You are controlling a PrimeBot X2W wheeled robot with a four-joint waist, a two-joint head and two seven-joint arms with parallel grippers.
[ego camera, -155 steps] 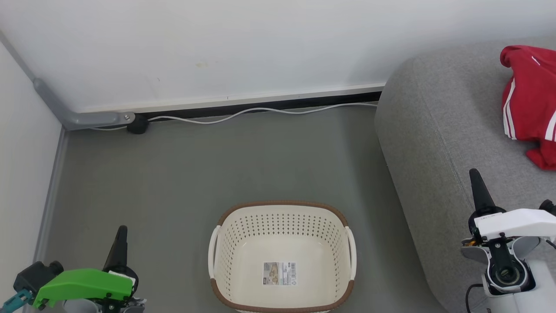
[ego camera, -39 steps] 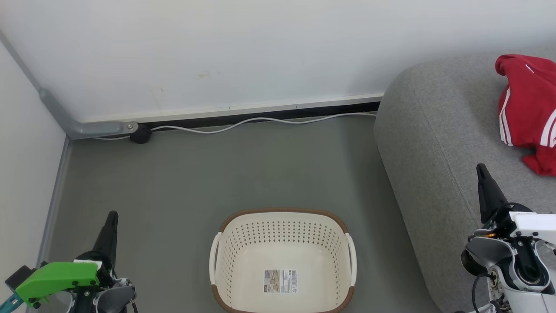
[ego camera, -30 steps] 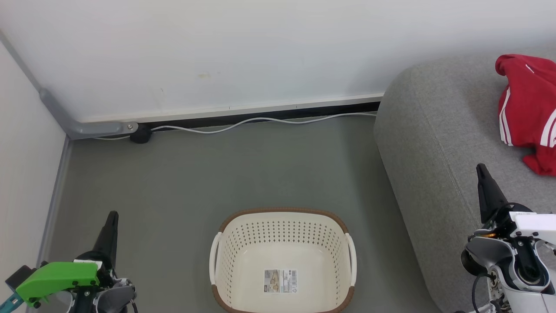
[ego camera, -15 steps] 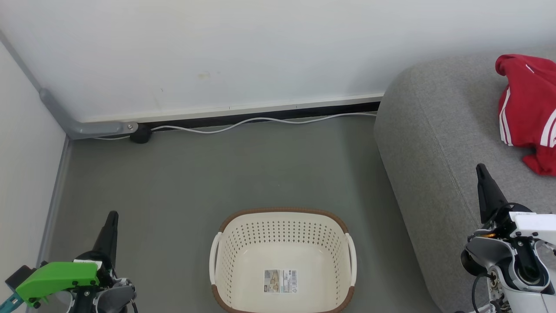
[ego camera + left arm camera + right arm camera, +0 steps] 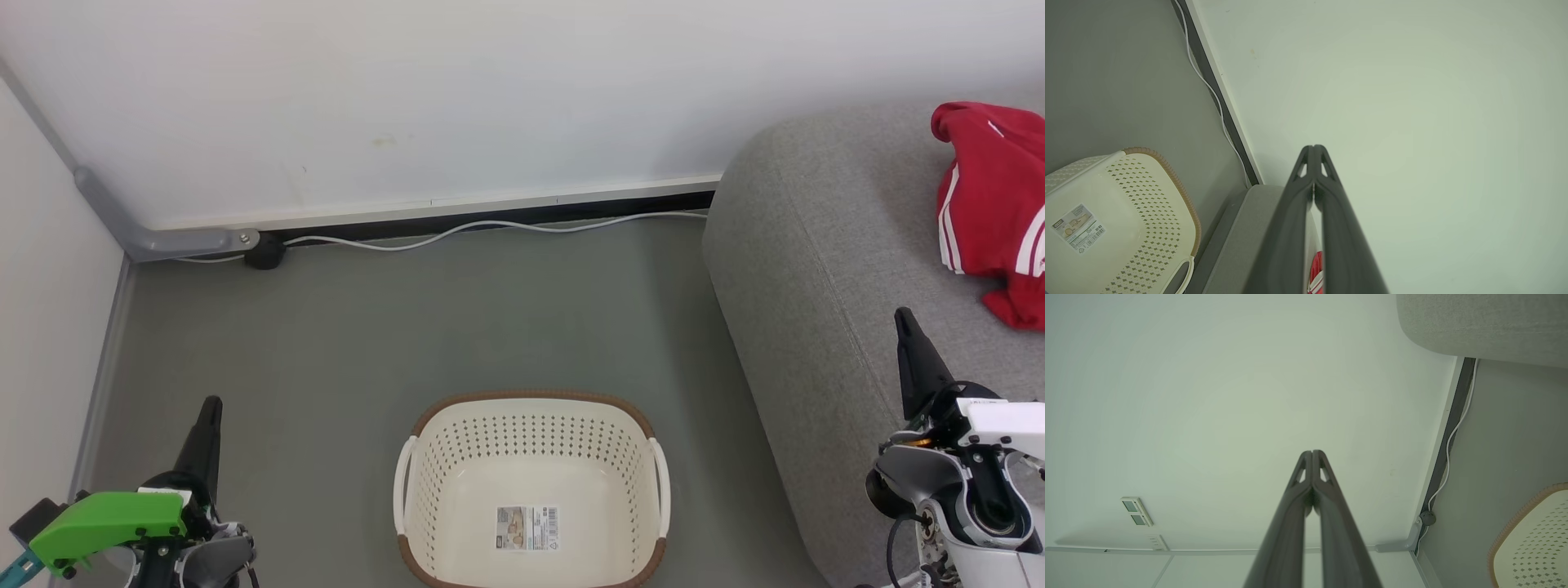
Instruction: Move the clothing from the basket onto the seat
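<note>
The cream basket [image 5: 424, 445] with a brown rim stands on the floor at the bottom centre, holding nothing but a label sticker. The red clothing [image 5: 984, 208] with white stripes lies on the grey seat [image 5: 816, 269] at the right edge. My left gripper [image 5: 212, 404] is shut at the lower left, well left of the basket. My right gripper [image 5: 902, 314] is shut at the lower right, over the seat's front part. In the left wrist view the shut gripper [image 5: 1314, 147] points at the wall, with the basket [image 5: 1175, 192] at lower left and a sliver of clothing [image 5: 1315, 271] behind the fingers.
A white cable [image 5: 490, 226] runs along the skirting at the far wall. A grey conduit [image 5: 147, 237] bends in the left corner by a black plug [image 5: 265, 253]. Grey floor [image 5: 408, 327] lies between wall, basket and seat. Wall switches [image 5: 1137, 510] appear in the right wrist view.
Since the oldest frame the head view has shifted slightly and both arms sit higher and further out. Over the last second nothing has moved.
</note>
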